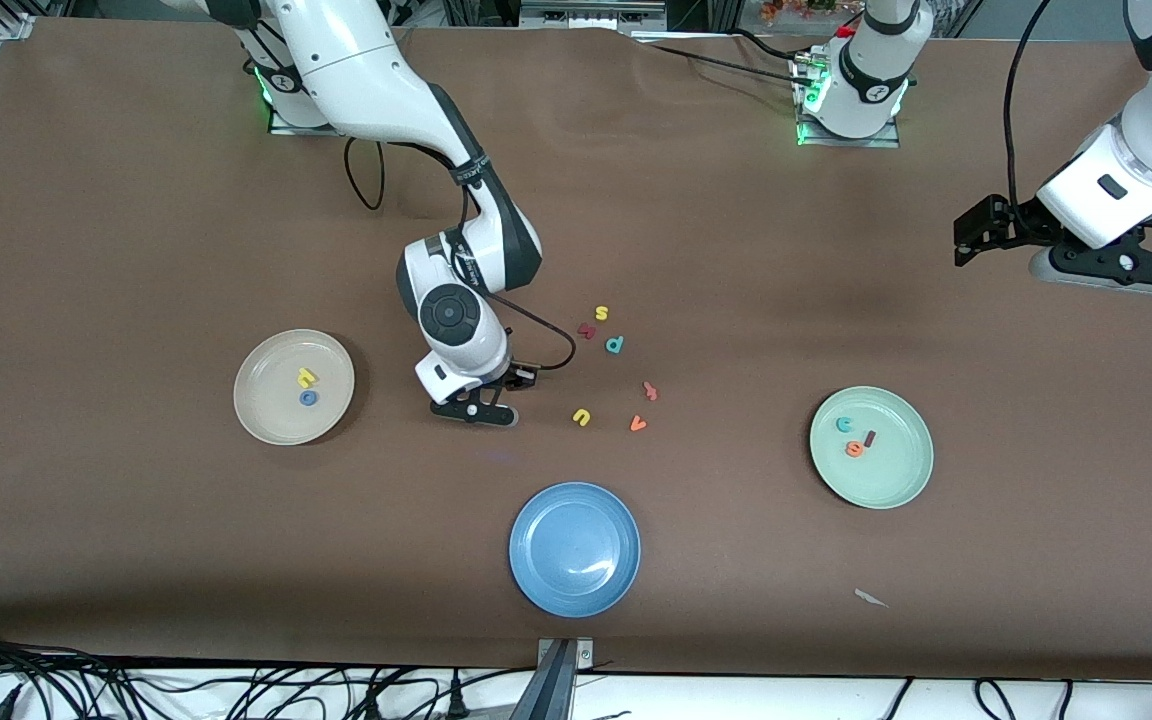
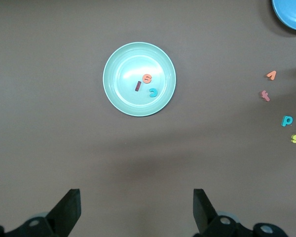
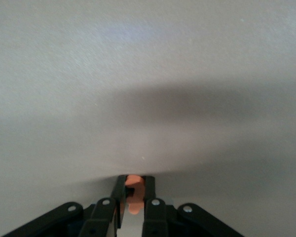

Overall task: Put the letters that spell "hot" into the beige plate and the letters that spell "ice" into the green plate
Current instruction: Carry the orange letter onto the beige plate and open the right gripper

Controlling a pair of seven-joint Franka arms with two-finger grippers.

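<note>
My right gripper (image 1: 476, 412) is low over the table between the beige plate (image 1: 256, 420) and the loose letters. It is shut on a small orange letter (image 3: 133, 190) that looks like the t. The yellow h (image 1: 307, 377) and the blue o (image 1: 308, 398) lie in the beige plate. In the green plate (image 1: 901, 480) lie the teal c (image 1: 844, 424), the dark red i (image 1: 869, 438) and the orange e (image 1: 854, 449). My left gripper (image 1: 971, 235) waits in the air, open and empty, above the table's end on its own side. From there it looks down on the green plate (image 2: 116, 94).
Loose letters lie near the table's middle: a yellow s (image 1: 601, 313), a dark red letter (image 1: 587, 330), a teal p (image 1: 615, 345), a salmon letter (image 1: 650, 390), a yellow u (image 1: 581, 417) and an orange v (image 1: 638, 424). A blue plate (image 1: 574, 548) sits nearer the front camera.
</note>
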